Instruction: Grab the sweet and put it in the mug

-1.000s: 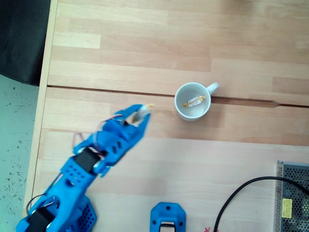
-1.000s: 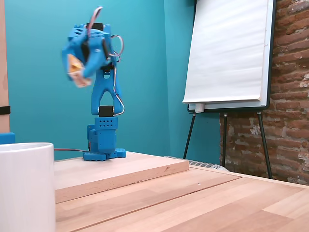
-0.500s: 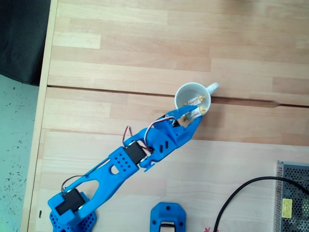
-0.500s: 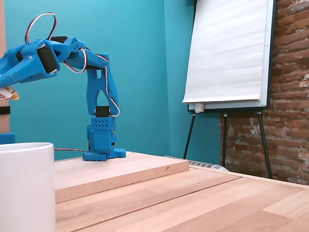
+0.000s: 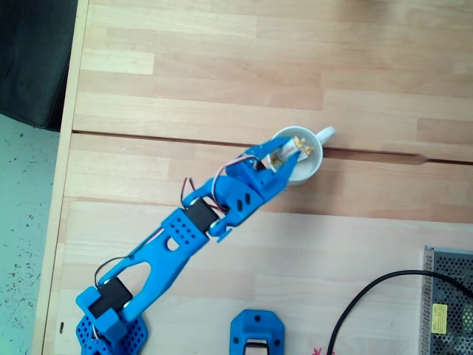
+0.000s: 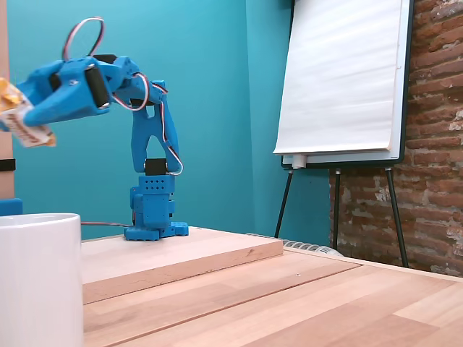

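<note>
Pincer (image 5: 287,157) pinching the sweet (image 6: 20,126) between its tips, held in the air above the mug (image 6: 40,278); seen from above, the tips sit over the mug's (image 5: 312,168) opening; grab looks done, carry looks about done, release into the mug is left. A second candy (image 5: 305,147) seems to lie inside the mug just past the tips, partly hidden, so hard to separate from the held one; arm base well behind the pincer.
</note>
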Robot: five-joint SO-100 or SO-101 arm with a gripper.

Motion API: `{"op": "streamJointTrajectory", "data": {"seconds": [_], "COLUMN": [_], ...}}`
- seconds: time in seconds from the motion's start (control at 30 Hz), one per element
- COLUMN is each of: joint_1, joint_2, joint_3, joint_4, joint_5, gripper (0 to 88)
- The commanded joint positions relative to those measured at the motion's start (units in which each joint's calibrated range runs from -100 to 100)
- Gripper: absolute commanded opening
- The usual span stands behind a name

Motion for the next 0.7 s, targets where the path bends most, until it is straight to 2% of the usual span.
{"op": "streamJointTrajectory", "data": {"seconds": [0.0, 0.17, 0.67], "joint_1": [-0.25, -0.18, 1.56], "joint_2": [-0.66, -0.75, -1.35], "joint_3": [-3.81, -3.81, -3.63], "joint_4": [-1.24, -1.24, -1.16], "joint_5": [0.15, 0.1, -0.39], "gripper": [6.8, 11.2, 12.2]}}
